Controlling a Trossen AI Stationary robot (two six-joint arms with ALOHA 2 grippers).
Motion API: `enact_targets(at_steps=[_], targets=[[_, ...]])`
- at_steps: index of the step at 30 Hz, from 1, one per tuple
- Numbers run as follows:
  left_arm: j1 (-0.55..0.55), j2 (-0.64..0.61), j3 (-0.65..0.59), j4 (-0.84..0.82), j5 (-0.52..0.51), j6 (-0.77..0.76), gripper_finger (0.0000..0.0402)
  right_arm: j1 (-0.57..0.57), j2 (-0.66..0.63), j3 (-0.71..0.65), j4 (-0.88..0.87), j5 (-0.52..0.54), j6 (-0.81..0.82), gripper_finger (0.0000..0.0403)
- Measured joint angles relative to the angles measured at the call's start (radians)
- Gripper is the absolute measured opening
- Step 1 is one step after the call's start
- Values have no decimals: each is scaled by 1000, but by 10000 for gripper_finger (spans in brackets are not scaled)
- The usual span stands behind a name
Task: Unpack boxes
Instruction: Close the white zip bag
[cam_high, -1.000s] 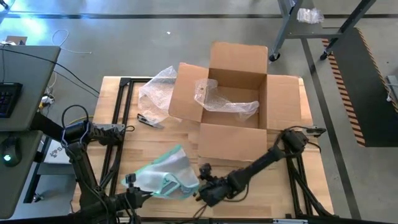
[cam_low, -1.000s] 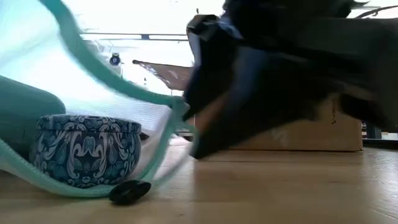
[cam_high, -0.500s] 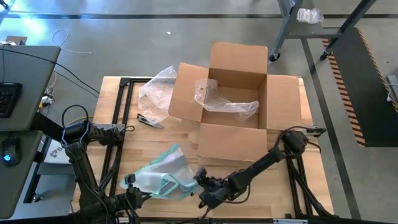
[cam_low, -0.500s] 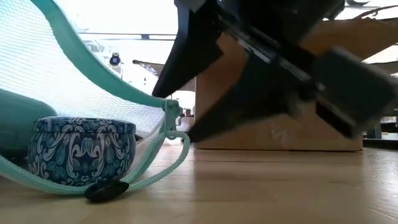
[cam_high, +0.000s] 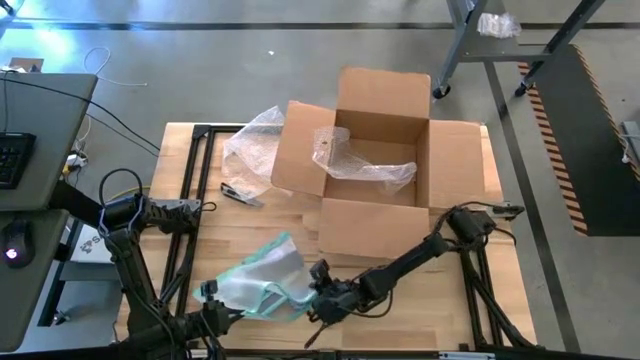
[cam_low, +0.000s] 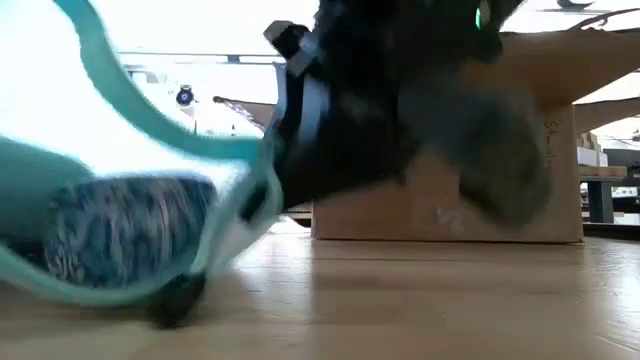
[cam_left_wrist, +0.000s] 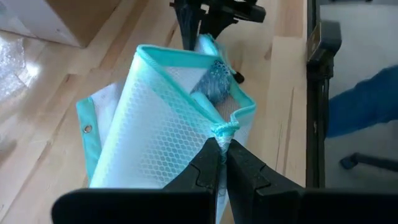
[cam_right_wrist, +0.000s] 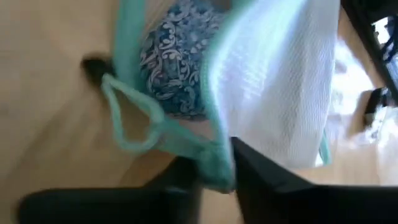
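Observation:
The open brown cardboard box (cam_high: 375, 150) stands on the far half of the table with bubble wrap (cam_high: 365, 165) inside it. On the near side lies a clear mesh pouch (cam_high: 262, 280) with a teal edge, and inside it sits a blue patterned tin (cam_low: 125, 230). My left gripper (cam_left_wrist: 221, 146) is shut on the pouch's near left corner. My right gripper (cam_right_wrist: 217, 177) is closing on the pouch's opposite, right-hand edge, as the high view also shows (cam_high: 312, 290). A teal cord loop (cam_right_wrist: 127, 118) with a black toggle (cam_low: 175, 300) trails from the pouch onto the wood. My left gripper pinches the pouch's teal edge at a corner (cam_left_wrist: 222, 129) between its two fingertips, slanting down from the near left. The pouch stands up from that corner, with its lower side on the table. My right gripper has the teal rim of the pouch's mouth (cam_right_wrist: 214, 155) between its two fingers, slanting down from the table's right. Whether it has one layer or several does not show. The rim is raised a little, and the tin end rests on the table.
A loose sheet of bubble wrap (cam_high: 250, 145) lies left of the box, with a small grey tool (cam_high: 240, 193) near it. Black frame rails (cam_high: 190, 200) run along both sides of the table. Bare wood lies between the pouch and the box's near wall (cam_high: 370, 230).
My right gripper has moved toward the table's left, up to the pouch's mouth. Its fingers stood wide apart and are closing on the teal rim. The pouch and its cord have been jolted by this. My left gripper keeps its hold.

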Motion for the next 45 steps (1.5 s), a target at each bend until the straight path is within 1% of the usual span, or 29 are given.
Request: enact_targets(at_steps=[1,2,4,7,10,12,13,15,17,21,23,25,27,28,30,31,32,34,36,39,41,42,45], targets=[[-1,0,0,7,-27,0,0,4,-16,0,-11,-14,28,17],[-3,0,0,17,-56,-1,0,12,-37,0,-24,-26,65,10],[-8,-2,11,26,-120,-5,0,31,-88,0,-72,-37,166,9],[-23,-6,60,16,-276,-37,0,52,-199,0,-169,-52,335,4],[-47,-20,97,-16,-448,-90,0,55,-323,0,-273,-51,559,2],[-58,-39,97,-52,-530,-160,0,39,-395,1,-355,-76,745,2],[-62,-48,94,-63,-557,-192,0,27,-424,1,-384,-97,802,2],[-59,-56,87,-96,-569,-222,0,11,-461,1,-414,-112,824,1],[-47,-52,86,-114,-532,-229,0,2,-477,1,-435,-111,819,1],[-32,-52,73,-124,-463,-230,0,3,-486,1,-497,-219,826,0],[-31,-52,48,-120,-434,-230,0,11,-486,1,-520,-237,842,0],[-31,-52,7,-102,-424,-241,0,21,-486,1,-519,-271,804,0],[-31,-52,-42,-88,-417,-299,0,25,-486,1,-517,-265,815,0],[-31,-52,-70,-82,-414,-347,0,25,-489,1,-526,-241,849,0],[-37,-52,-123,-75,-427,-443,0,12,-499,0,-543,-238,884,0],[-42,-52,-148,-69,-449,-483,0,5,-506,0,-531,-249,857,0],[-49,-52,-172,-65,-475,-517,0,1,-512,0,-503,-267,823,0],[-59,-52,-216,-58,-542,-589,2,0,-525,0,-450,-267,794,0],[-66,-54,-245,-78,-603,-673,9,-5,-543,0,-471,-236,812,0],[-69,-56,-251,-79,-617,-674,31,-26,-553,1,-556,-179,849,0],[-72,-62,-252,-82,-617,-665,50,-37,-543,-3,-569,-167,855,0],[-73,-74,-252,-90,-616,-664,60,-40,-540,-8,-569,-176,854,0],[-80,-136,-251,-117,-609,-661,88,-39,-538,-29,-566,-248,877,0]])
